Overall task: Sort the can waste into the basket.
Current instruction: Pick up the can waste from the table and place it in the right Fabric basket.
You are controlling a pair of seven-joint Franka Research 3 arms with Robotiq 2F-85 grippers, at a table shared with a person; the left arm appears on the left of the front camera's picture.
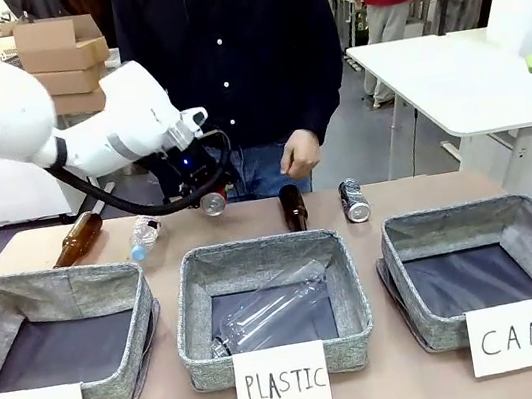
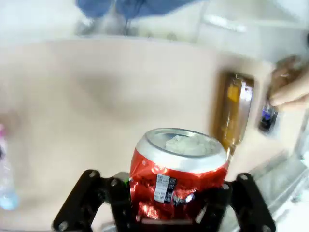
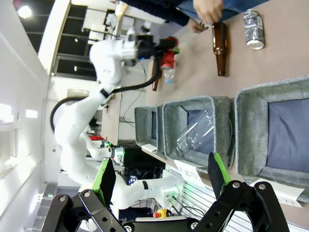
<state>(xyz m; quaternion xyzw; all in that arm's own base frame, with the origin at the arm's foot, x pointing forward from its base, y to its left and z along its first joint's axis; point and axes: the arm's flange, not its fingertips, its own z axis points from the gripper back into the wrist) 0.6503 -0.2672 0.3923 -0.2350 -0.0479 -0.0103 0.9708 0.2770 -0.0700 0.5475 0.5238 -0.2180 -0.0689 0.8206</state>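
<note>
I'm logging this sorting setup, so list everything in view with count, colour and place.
red can: one, red with silver top, in the left gripper.
grey can: one, silvery-grey, lying behind the CAN bin.
brown bottles: two, lying behind the bins.
clear bottles: two; small on the table, large in the PLASTIC bin.
bins: three, grey, front row, white-carded; BOTTLE bin leftmost.
person's hands: two, one above the middle brown bottle.
left gripper: one, black, shut on the red can.
right gripper: one, black with green pads, open.
</note>
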